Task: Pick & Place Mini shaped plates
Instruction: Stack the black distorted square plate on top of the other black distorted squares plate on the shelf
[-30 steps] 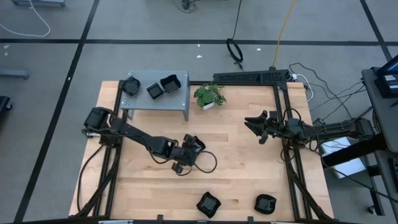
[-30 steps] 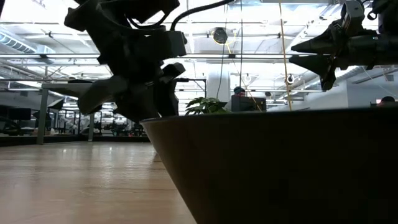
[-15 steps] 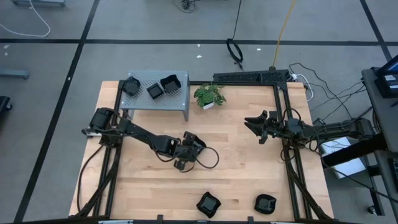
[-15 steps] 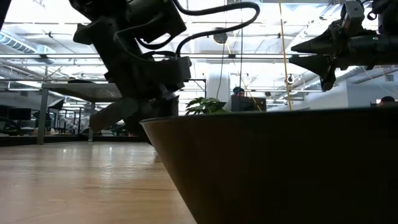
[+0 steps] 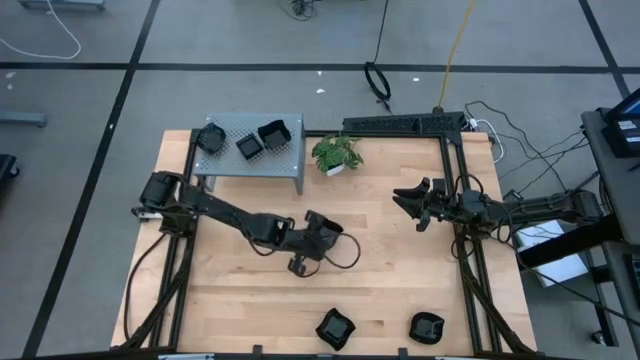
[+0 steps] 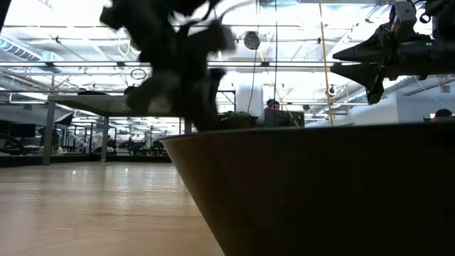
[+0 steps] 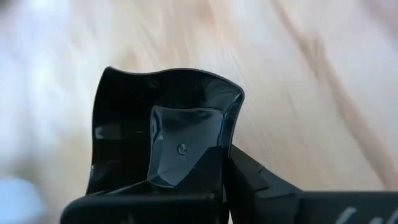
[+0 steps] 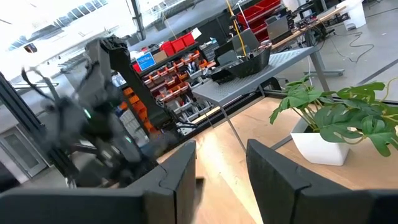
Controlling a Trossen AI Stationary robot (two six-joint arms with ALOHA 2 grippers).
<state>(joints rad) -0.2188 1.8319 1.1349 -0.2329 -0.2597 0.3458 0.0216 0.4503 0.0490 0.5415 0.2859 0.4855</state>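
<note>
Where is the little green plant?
In the high view, the plant stands at the table's far edge, right beside the grey shelf holding three black dishes.

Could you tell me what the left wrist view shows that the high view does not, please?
Only the left wrist view shows the held plate close up: glossy black, wavy-rimmed, clamped by the left gripper. Only the high view shows the right gripper waiting open, three plates on the grey stand, two plates near the front edge, and the plant. Both show the wooden table.
</note>
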